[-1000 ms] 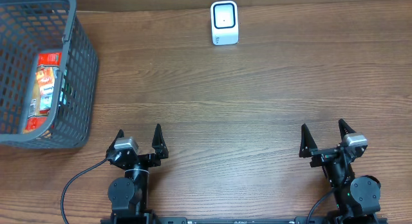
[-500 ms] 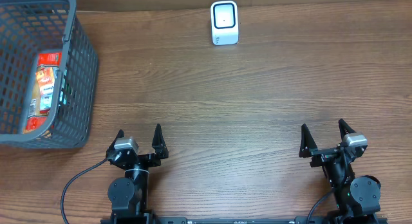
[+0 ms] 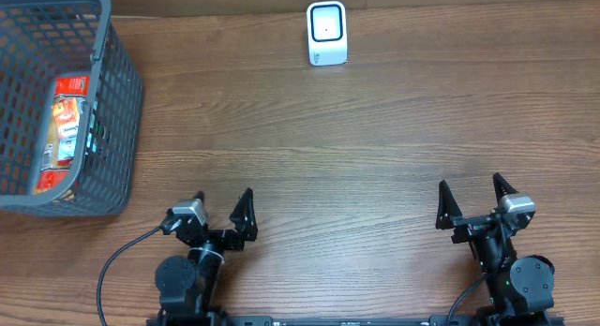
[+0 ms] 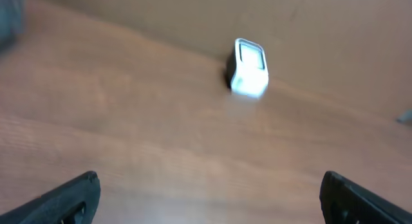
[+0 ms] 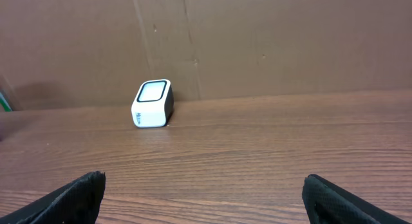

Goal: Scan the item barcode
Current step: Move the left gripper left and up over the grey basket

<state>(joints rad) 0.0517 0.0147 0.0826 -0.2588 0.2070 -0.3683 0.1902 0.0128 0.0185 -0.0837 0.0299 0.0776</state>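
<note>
- Packet (image 3: 66, 120) in red and orange, the item to be scanned, lay inside the grey mesh basket (image 3: 120, 139) at the far left of the table (image 3: 375, 139). It showed through the open top, lengthwise along the basket's right wall.
- No gripper touched the packet; both arms sat well apart from the basket, at the near edge of the table.
- The white scanner (image 3: 327, 33) stood upright at the far edge, near the middle, with its window facing the arms.
- The left gripper (image 3: 222, 197) was spread wide with nothing between its fingers. It sat well above the wood, turned somewhat to the right.
- In the left wrist view the picture was blurred. The two dark fingertips (image 4: 71, 197) sat at the bottom corners, far apart, with bare wood between them, and the scanner (image 4: 248, 68) showed ahead, a little right of centre.
- The right gripper (image 3: 470, 184) was likewise fully spread and held nothing, pointing straight toward the far edge.
- Its wrist view was sharp: both fingertips (image 5: 74, 197) sat in the lower corners, and the scanner (image 5: 153, 103) stood ahead and to the left against a brown board (image 5: 257, 44) behind the table.
- A black cable (image 3: 108, 270) curved out from the left gripper across the near left of the table.
</note>
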